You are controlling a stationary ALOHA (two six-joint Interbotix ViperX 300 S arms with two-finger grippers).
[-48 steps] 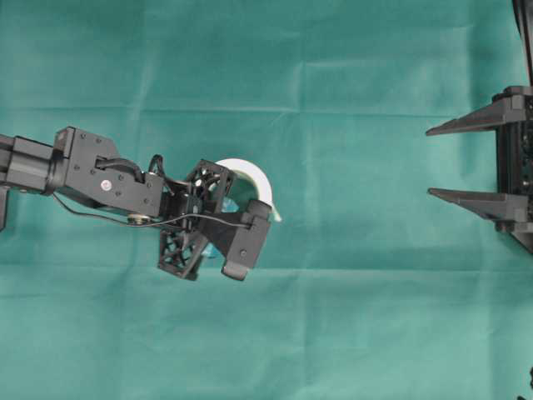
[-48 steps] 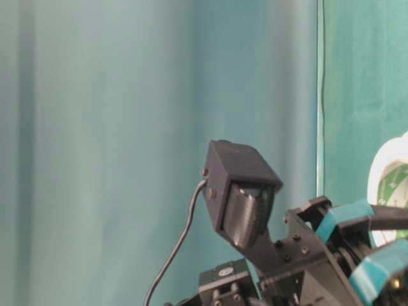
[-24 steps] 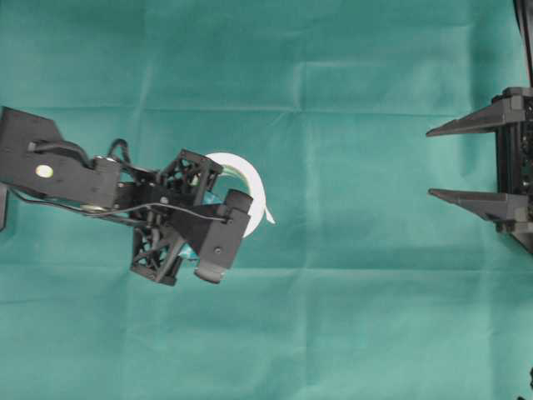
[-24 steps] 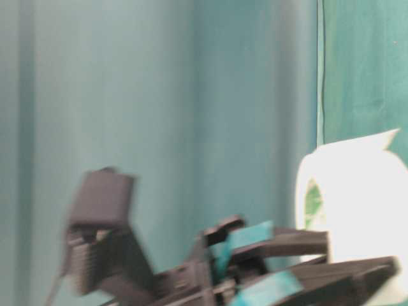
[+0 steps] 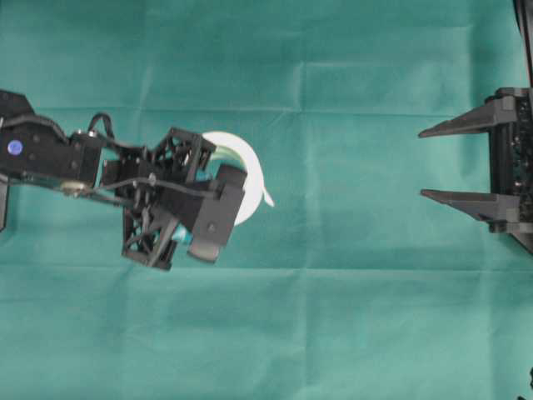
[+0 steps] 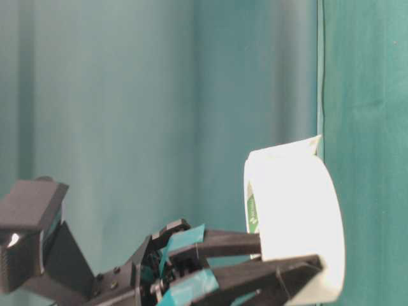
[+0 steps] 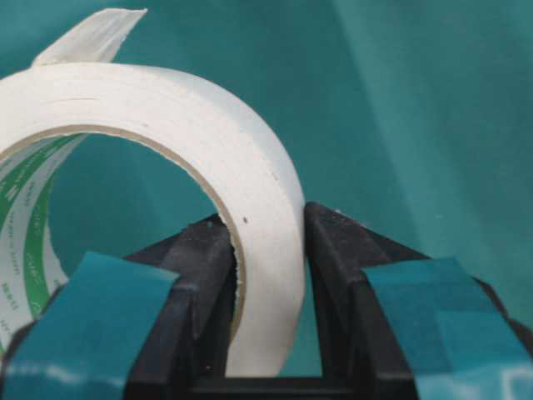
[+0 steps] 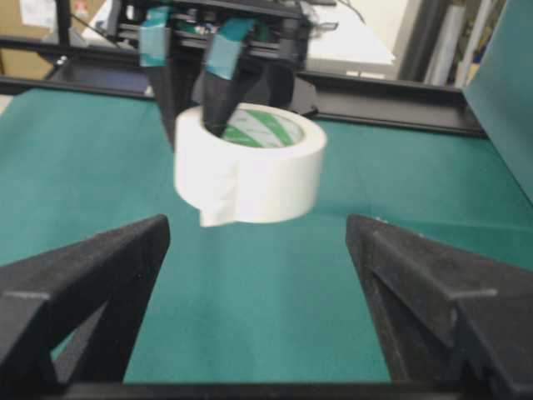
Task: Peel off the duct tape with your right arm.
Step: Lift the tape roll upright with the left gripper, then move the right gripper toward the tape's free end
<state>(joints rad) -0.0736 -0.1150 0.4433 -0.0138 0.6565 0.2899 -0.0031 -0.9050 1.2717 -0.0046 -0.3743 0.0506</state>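
Two arms over one green desk [image 5: 350, 317]. Left arm [image 5: 50, 154] reaches in from the left edge in the overhead view, its wrist camera box sitting over the roll. Right arm [image 5: 512, 171] sits at the right edge, well apart from the roll, with bare cloth between them.

Left end effector [image 7: 262, 250] pinches the duct tape [image 8: 250, 162] across the roll's wall: one finger inside the core, one outside, both pressed against the white band. Teal patches show on its fingers [image 7: 92, 308]. In the table-level view the roll [image 6: 293, 217] is held on edge at the finger ends; in the right wrist view it hangs above the cloth, apparently clear of the desk, core opening up and outer wall facing the right arm.

Right end effector [image 5: 445, 162] is spread wide, its two pointed black fingers [image 8: 83, 275] aimed at the roll, nothing between them. They frame the roll in the right wrist view without touching it.

Core is green-and-white striped, seen from the left wrist view. Loose tab [image 8: 218, 208] hangs off the roll's near side toward the right end effector; from table level it sticks up at the roll's top [image 6: 309, 145].
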